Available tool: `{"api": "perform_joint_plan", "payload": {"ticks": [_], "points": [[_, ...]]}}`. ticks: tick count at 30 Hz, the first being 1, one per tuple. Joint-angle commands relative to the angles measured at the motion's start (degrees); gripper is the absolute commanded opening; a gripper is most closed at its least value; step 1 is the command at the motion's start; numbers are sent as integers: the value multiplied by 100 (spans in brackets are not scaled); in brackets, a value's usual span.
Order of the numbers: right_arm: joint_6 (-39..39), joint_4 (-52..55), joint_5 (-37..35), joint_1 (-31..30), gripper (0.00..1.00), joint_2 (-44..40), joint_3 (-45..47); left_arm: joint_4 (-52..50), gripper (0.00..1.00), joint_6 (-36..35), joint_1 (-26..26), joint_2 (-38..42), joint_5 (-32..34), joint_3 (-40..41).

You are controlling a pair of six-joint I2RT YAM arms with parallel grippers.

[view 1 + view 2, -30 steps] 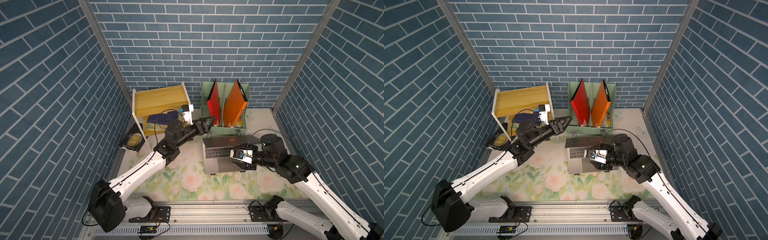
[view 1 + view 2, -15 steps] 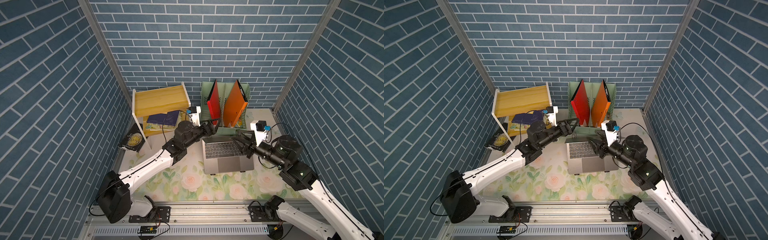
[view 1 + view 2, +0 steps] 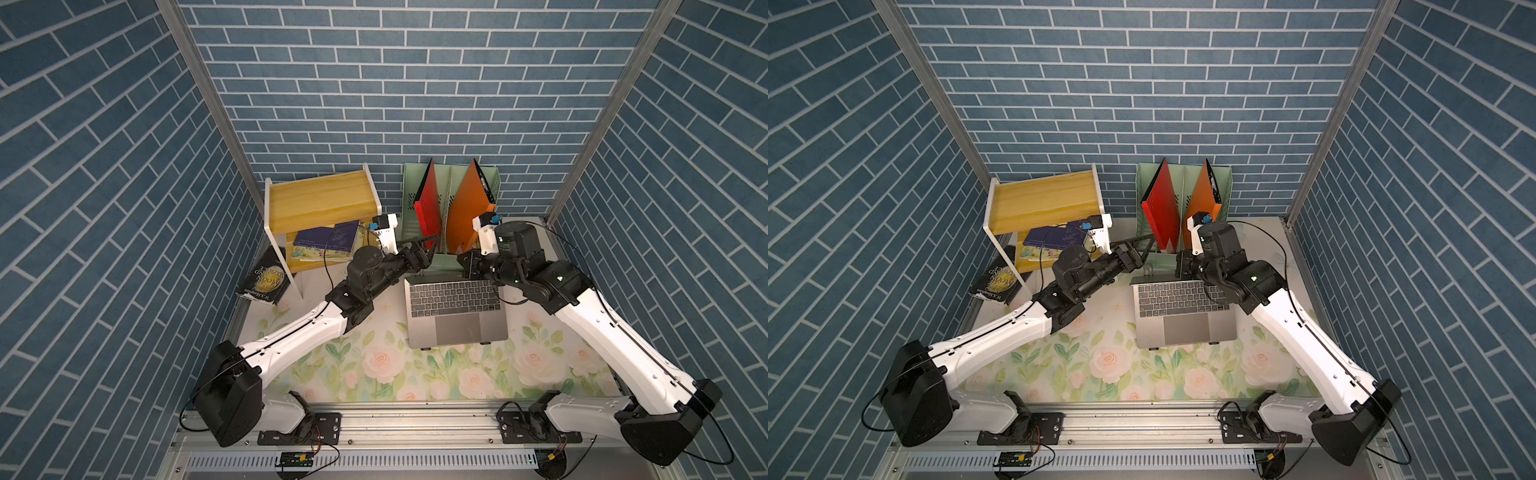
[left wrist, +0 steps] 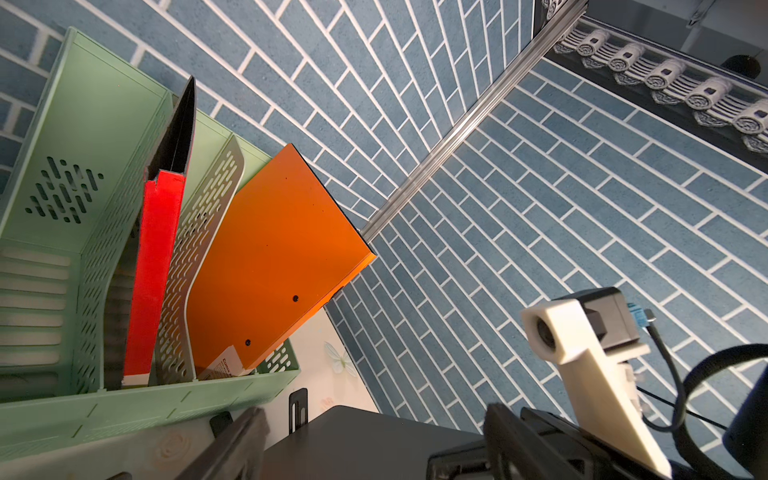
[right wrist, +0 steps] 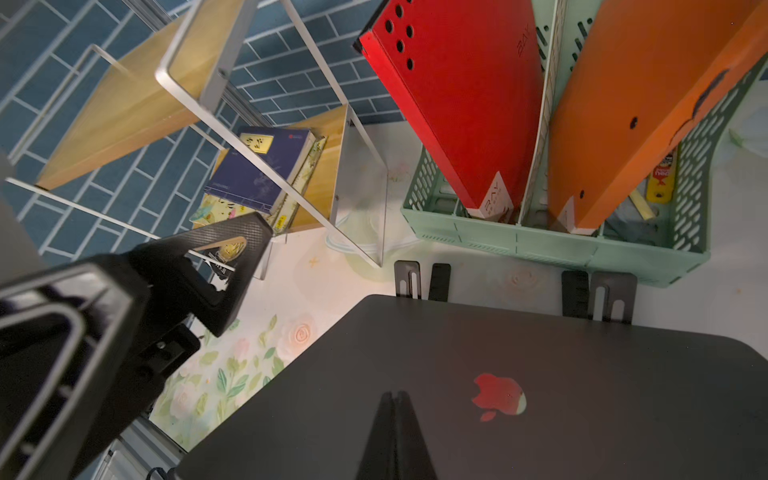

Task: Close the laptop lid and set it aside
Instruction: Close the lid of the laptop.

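Both right jaws press together at the far face of the laptop lid (image 5: 540, 395), likely to push it. The left jaws stand spread.

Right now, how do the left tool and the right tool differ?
The left tool is open, the laptop lid showing between its jaws; the right tool is shut, tips together. The left tool sits at the lid's end nearer the wooden shelf; the right tool points at the lid's outside beside the Apple logo. Both are at the raised lid.
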State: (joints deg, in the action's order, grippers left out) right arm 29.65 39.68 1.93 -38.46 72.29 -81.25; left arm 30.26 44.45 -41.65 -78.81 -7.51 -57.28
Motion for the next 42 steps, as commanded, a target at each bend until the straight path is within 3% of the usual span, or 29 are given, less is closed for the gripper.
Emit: {"api": "perform_joint_plan", "payload": {"ticks": [1, 20, 34, 42], "points": [[-141, 575, -2, 3, 0, 107, -198, -88, 87, -236, -12, 74, 8, 32], [-255, 980, 418, 5, 0, -297, 684, -177, 87, -336, -22, 58, -109, 113], [113, 311, 1040, 94, 0, -1043, 2775, -239, 87, -120, -24, 19, -413, 445], [137, -557, 1193, 338, 0, -909, 3654, -360, 86, -136, -23, -19, -451, 691]]}}
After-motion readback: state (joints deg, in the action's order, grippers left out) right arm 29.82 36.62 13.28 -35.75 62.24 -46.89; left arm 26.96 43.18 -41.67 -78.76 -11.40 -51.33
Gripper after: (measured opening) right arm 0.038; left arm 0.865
